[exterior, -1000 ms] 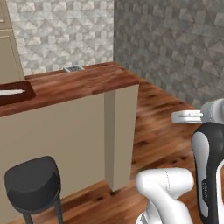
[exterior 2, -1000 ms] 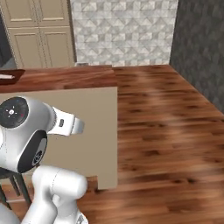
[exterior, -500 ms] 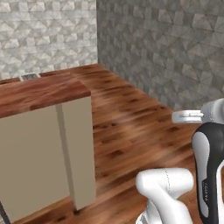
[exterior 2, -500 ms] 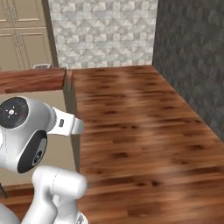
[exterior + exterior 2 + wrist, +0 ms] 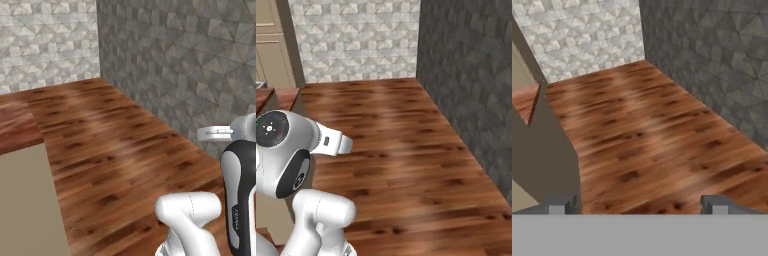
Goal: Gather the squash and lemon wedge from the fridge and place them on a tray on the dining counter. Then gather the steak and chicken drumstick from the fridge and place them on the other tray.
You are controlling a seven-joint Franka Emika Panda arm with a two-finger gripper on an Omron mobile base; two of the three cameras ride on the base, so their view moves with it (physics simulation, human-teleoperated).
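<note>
We see the arm folded up close over its base, gripper (image 5: 637, 205) spread wide, empty, aimed down over wood floor (image 5: 652, 130) beside the dining counter (image 5: 20, 130).

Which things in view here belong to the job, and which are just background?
Job:
dining counter, its end alone
gripper, open, holding nothing

Background:
wood floor
dark stone wall
pale stone wall
beige cabinets

Open floor (image 5: 401, 150); dining counter (image 5: 20, 130) left.
</note>
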